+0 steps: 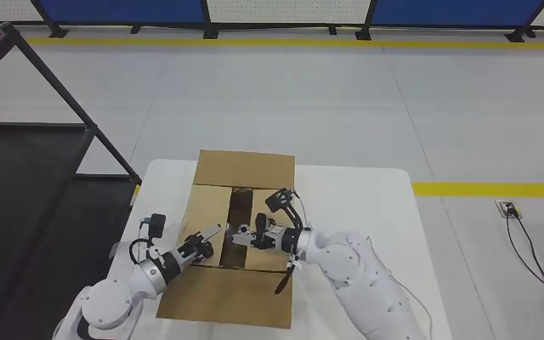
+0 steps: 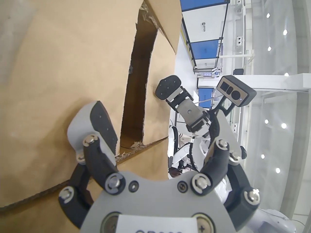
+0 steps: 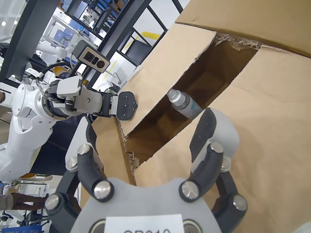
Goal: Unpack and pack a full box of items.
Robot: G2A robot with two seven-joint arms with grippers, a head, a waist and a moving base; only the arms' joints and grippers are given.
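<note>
At the centre of the top view, the dark slot of the cardboard box [image 1: 243, 167] leaves some of its contents in view; cardboard covers the lower part of the bottle [image 3: 184, 103].

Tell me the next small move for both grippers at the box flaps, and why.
Likely spread the inner flaps apart: the left gripper and right gripper, both open, sit at facing flap edges, the gap is narrow, and a bottle lies inside the box.
</note>
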